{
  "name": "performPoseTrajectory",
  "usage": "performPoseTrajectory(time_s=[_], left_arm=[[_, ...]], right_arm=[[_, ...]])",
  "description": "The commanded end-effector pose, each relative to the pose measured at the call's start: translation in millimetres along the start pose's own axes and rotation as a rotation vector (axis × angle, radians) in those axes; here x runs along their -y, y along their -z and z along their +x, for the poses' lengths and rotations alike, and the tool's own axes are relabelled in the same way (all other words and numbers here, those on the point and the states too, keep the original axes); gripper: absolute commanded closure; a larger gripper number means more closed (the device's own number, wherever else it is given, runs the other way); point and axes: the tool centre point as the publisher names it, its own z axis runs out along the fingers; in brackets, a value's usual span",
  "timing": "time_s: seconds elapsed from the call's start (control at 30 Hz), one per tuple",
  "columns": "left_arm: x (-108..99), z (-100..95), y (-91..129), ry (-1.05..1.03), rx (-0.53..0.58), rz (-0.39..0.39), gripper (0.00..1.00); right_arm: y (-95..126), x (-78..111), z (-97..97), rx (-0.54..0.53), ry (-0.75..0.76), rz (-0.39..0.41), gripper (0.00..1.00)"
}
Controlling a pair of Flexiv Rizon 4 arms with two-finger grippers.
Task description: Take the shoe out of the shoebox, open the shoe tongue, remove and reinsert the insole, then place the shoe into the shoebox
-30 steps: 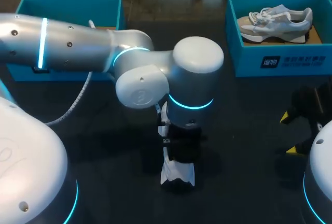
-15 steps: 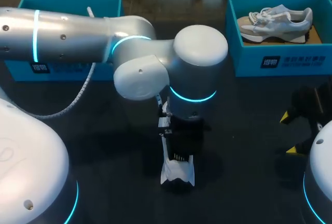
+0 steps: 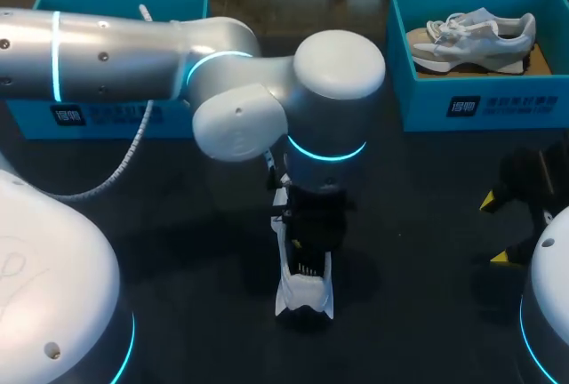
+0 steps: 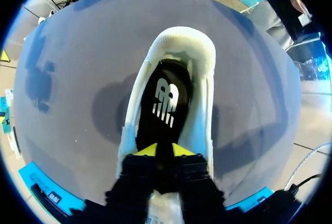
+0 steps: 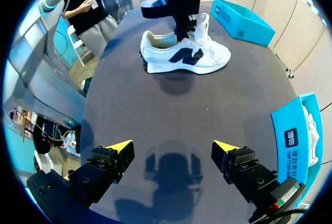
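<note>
shoe (image 3: 304, 300) sole-down mid-table (image 3: 418, 224), opening up for access | left gripper (image 4: 165, 150) down inside collar, tips pinched on black insole (image 4: 163, 105), likely to work it | right gripper (image 5: 173, 147) spread, holding nothing, parked well apart

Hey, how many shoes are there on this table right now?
2. One shoe stands mid-table under the left gripper; a second shoe sits in the right shoebox. The left arm covers part of the left shoebox, so another may be hidden.
</note>
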Motion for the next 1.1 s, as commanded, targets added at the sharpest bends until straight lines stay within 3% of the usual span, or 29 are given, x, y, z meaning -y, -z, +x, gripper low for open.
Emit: performPoseTrajectory(time_s=[0.03, 0.47, 0.7, 1.1], left_arm=[[-1.2, 0.5, 1.9, -0.005, -0.005, 0.005, 0.00], [7.3, 5.0, 13.5, -0.049, 0.028, 0.010, 0.00], [-9.8, 3.6, 13.2, -0.037, 0.029, 0.009, 0.00], [-32.5, -4.3, 35.5, -0.024, 0.078, -0.017, 0.00]], right_arm=[[-0.4, -0.1, 0.9, 0.002, 0.000, 0.001, 0.00], [-0.4, -0.1, 0.9, 0.002, 0.000, 0.001, 0.00], [-0.4, -0.1, 0.9, 0.002, 0.000, 0.001, 0.00], [-0.4, -0.1, 0.9, 0.002, 0.000, 0.001, 0.00]])
